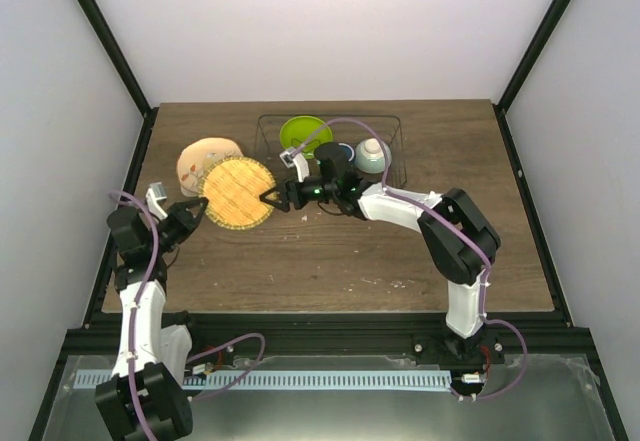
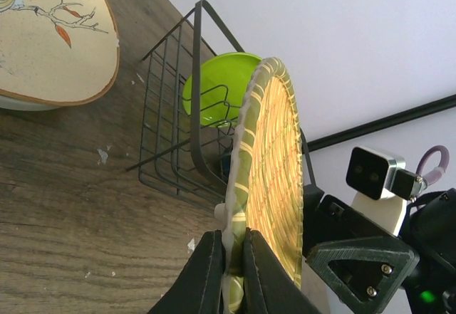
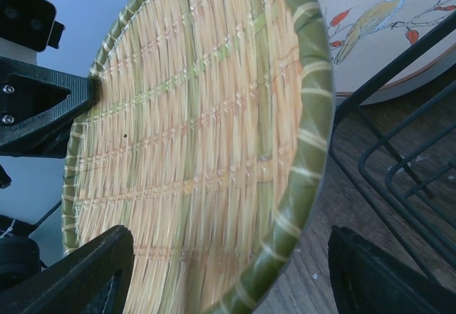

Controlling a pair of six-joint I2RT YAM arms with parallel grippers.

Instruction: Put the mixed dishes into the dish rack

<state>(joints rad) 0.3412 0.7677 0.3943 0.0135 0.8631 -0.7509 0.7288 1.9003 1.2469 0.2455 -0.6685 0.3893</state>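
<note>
- Plate with woven pattern (image 1: pixel 238 193) hangs between both arms, beside the rack (image 2: pixel 194 79), not inside it.
- Left pincer (image 2: pixel 231 257), I see, is clamped on its rim.
- Right pincer (image 1: pixel 268 199) is spread wide around the opposite rim.
- Green plate (image 2: pixel 214 90) sits in the rack.

Left gripper (image 2: pixel 231 275): jaws pinched on rim of tan woven-look plate (image 2: pixel 274 179), which is held roughly flat in the air | dish rack (image 2: pixel 167 125): dark wire, on wooden table (image 2: pixel 64 228), behind that plate | lime-green plate (image 2: pixel 221 75): inside rack, tilted | beige patterned plate (image 2: pixel 50 36): upper left, branch motif facing up | right wrist camera (image 2: pixel 375 172): beyond woven face.
</note>
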